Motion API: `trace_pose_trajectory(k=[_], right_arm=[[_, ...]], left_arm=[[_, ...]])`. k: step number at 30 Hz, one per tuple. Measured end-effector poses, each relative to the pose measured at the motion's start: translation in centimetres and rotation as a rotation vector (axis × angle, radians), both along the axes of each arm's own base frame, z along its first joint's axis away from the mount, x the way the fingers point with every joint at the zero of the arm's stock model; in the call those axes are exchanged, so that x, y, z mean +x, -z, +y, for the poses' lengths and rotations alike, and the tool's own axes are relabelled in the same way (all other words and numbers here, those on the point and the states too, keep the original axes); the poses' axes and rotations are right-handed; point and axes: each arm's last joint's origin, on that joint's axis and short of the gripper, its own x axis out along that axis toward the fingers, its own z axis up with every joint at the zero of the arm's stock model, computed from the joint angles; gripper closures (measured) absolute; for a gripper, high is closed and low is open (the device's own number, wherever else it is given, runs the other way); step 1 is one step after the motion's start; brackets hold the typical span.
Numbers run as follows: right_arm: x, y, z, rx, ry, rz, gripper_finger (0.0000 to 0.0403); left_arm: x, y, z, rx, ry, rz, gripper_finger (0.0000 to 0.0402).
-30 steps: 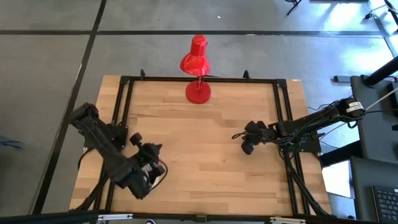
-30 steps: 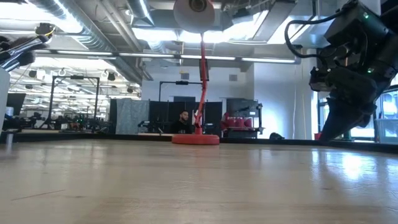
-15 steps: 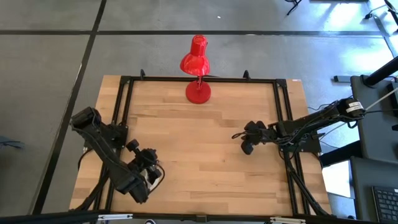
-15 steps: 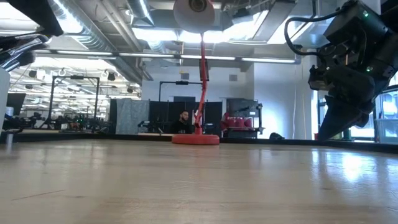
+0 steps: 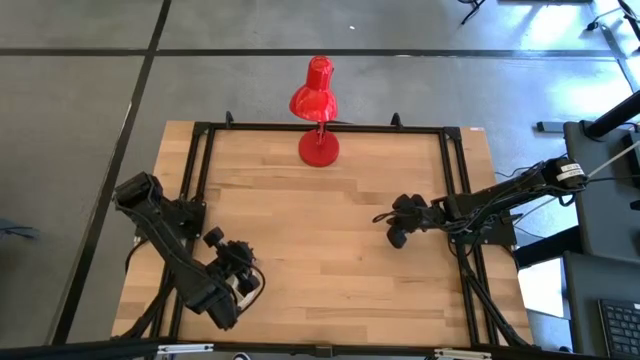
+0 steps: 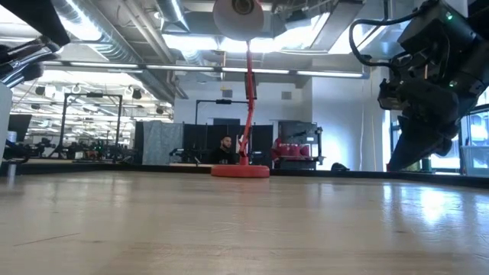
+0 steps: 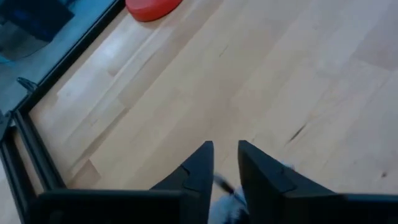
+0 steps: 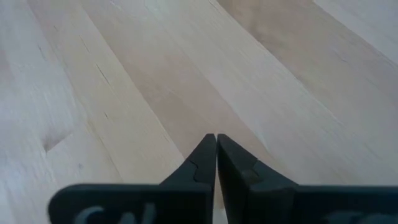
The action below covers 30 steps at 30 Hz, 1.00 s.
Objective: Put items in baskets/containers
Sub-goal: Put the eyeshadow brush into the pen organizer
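No items and no baskets/containers are in view on the wooden table (image 5: 330, 270). My left gripper (image 5: 243, 262) hangs over the table's near left part, slanting down. In the left wrist view its fingers (image 7: 202, 163) stand a narrow gap apart over bare wood. A small dark and pale blur (image 7: 225, 186) sits far back between them; what it is cannot be told. My right gripper (image 5: 396, 238) waits right of the middle, above the wood. Its fingertips are together (image 8: 216, 140) and hold nothing.
A red desk lamp (image 5: 318, 100) stands with its round base (image 5: 319, 150) at the middle of the far edge. A black frame (image 5: 200, 180) runs along the table's sides. Bare wood lies between the two arms. A person (image 6: 226, 147) sits in the room behind.
My left gripper has sunk toward the table and drawn a little toward the near left corner, tipping further down.
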Motion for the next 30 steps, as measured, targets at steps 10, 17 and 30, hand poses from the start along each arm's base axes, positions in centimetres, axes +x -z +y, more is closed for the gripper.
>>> trace_pose_trajectory(k=[10, 17, 30], right_arm=[[1.5, -1.4, 0.1, -0.065, -0.105, -0.188, 0.0387], [2.4, -2.5, 0.1, -0.082, -0.229, -0.309, 0.0386], [2.9, -3.4, 0.0, -0.036, -0.291, -0.412, 0.0386]], left_arm=[[1.3, -1.6, 0.4, 0.037, 0.011, -0.086, 0.0264], [2.8, -4.4, 1.3, 0.114, 0.052, -0.123, 0.0247], [2.4, -3.2, 6.7, -0.258, -0.238, 0.227, 0.0293]])
